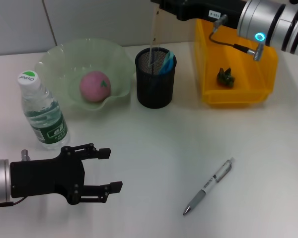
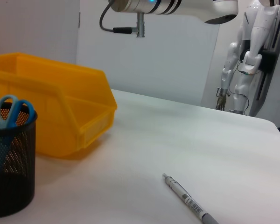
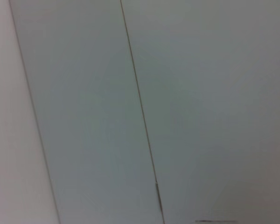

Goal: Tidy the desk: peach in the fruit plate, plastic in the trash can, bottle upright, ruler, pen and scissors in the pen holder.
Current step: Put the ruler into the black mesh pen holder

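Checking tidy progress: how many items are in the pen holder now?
2 visible: blue-handled scissors and a clear ruler, both standing in the black mesh pen holder. The pen lies on the desk, outside it. Anything lower inside may be hidden by the mesh.

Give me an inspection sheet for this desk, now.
Surface: white table, no spills seen.
Job's things: peach in the green fruit plate; bottle upright; scissors and ruler standing in the mesh pen holder; green plastic in the yellow bin; pen lying loose on the table.
Clutter: nothing seen.
Grippers: left claw open, low over the near table, holding nothing; right claw high above the pen holder, at the ruler's top.
Cables: grey cable looped on the right wrist, over the bin.
Surroundings: pale wall panels; white humanoid robot beyond the table.
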Motion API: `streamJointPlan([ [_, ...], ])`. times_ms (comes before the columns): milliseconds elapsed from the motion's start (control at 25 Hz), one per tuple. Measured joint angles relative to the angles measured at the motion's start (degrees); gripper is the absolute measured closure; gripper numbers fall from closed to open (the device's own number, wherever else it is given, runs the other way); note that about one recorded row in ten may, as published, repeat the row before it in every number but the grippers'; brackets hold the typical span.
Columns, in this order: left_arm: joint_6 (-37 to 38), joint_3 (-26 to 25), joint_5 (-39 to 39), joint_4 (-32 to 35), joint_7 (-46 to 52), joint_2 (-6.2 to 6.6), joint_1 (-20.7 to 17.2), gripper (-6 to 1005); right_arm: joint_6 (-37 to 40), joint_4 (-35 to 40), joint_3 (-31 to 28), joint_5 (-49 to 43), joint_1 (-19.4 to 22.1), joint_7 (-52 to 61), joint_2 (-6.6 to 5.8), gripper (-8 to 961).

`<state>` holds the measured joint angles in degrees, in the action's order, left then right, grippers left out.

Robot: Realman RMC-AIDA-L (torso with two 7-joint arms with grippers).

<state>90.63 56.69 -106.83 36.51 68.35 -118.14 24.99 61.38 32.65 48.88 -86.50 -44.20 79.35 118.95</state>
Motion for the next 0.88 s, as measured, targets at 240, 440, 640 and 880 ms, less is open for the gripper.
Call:
streamJointPlan([
  [240,0.04,-0.09,0.14,-0.1,0.02,0.02,-0.11,158,-2.62,-3.68,0.3,0.44,-1.67,-4.05,0.04,532],
  [440,-0.02,-0.09,0.22,-0.21,0.01,-0.03,-0.12,158,-3.91,-5.76,0.33,0.46,-2.67,-5.99,0.17,530],
  [640,-0.17,-0.34,0.23,-0.69,0.01,-0.02,-0.04,158,-4.77,-7.62,0.56,0.4,-3.73,-6.82,0.23,528],
  [880,-0.17,-0.88,0.23,-0.74,-0.4,0.02,0.03,158,-6.87,-8.07,3.57,0.41,-3.82,-7.23,0.26,525],
])
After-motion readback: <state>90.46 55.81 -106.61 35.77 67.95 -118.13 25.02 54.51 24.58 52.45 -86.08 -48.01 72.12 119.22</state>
